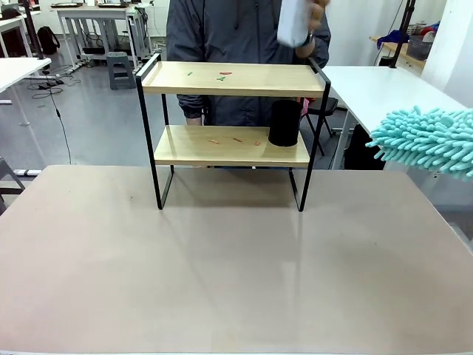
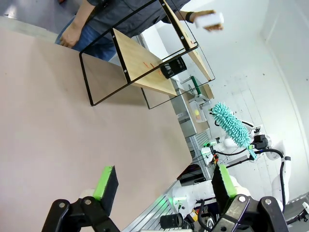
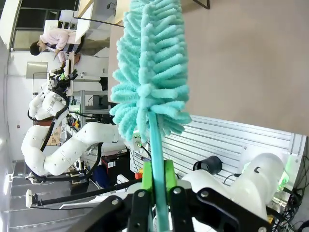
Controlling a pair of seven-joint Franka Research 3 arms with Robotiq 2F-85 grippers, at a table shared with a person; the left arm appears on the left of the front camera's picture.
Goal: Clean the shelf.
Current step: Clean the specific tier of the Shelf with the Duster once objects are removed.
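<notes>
Duster [image 3: 149,72] gripped, shelf [image 1: 281,81] not yet swept

Right end effector [image 3: 157,179] is clamped on the teal handle. The fluffy head is held up at the right side, well apart from the shelf. Left end effector [image 2: 165,181] has its fingers apart and empty, over bare surface [image 1: 222,274]. The shelf stands at the far edge. Red and green crumbs [image 1: 222,76] lie on the top board, orange bits [image 1: 236,139] on the lower one near a black cylinder [image 1: 284,122].

Risks:
- A lower-board sweep may topple the cylinder.
- The head could snag the thin frame and shove the light rack.
- The person's hand [image 1: 316,22] holds a blurred white object [image 1: 294,22] above the top board, in the sweep path.

Right wrist view settles the grip, which the front view can't. Front view resolves the crumbs better than the left wrist view.
</notes>
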